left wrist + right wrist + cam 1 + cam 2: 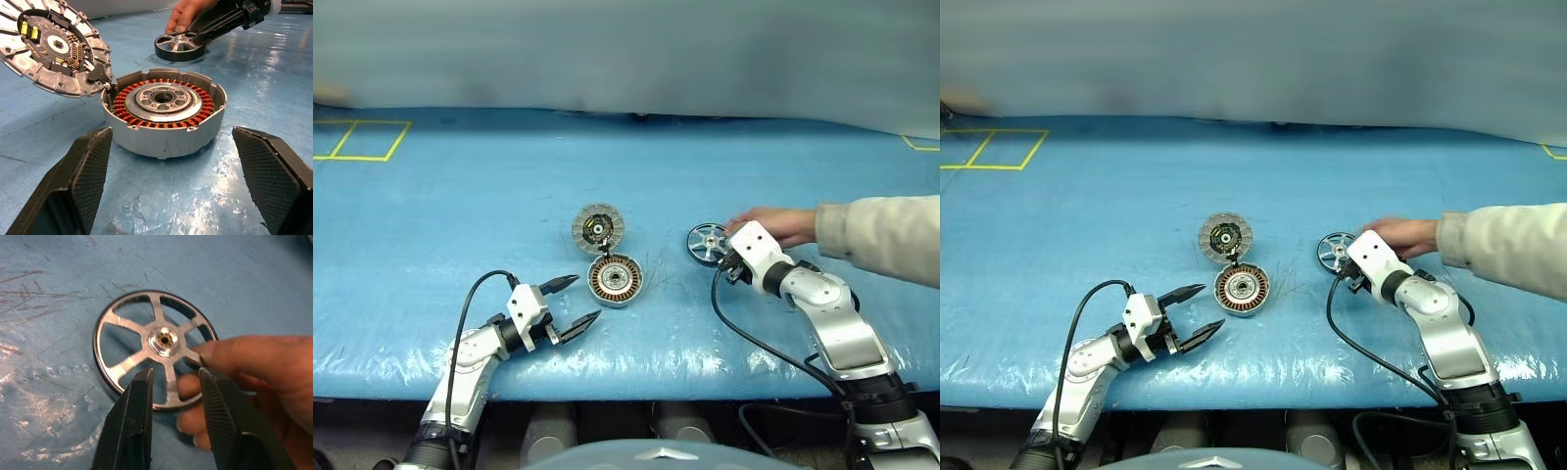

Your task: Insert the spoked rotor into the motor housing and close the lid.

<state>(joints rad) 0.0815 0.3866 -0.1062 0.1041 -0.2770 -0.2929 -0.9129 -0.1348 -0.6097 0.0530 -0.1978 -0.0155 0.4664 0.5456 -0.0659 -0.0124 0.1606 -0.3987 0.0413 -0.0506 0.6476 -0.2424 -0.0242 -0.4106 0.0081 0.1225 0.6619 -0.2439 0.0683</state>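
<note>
I see the spoked rotor (155, 348) held flat by a person's hand just off the blue table cover (460, 196), hub facing up, axis vertical; it's a round part, so no long axis to call. My right gripper (175, 382) sits low over its near rim, fingers partly spread with one spoke showing in the gap between the tips. I can't tell if either tip touches the metal; nothing is pinched. The person's hand (249, 377) lies just beside the right-hand finger, its fingertips on the rotor rim and right up against that finger's outer side.

My left gripper (171, 161) has its fingers spread wide and empty. The motor housing (165, 113) stands upright straight ahead of them, centred on the gap and just past the tips, open side up with the copper windings and centre bearing exposed. The lid (55, 45) is swung open beyond the housing on the left finger's side, joined at the housing's edge, tilted back, inner face with circuit parts turned toward my wrist camera.

From the head camera the rotor is well apart from the housing, off on the right gripper's side.
</note>
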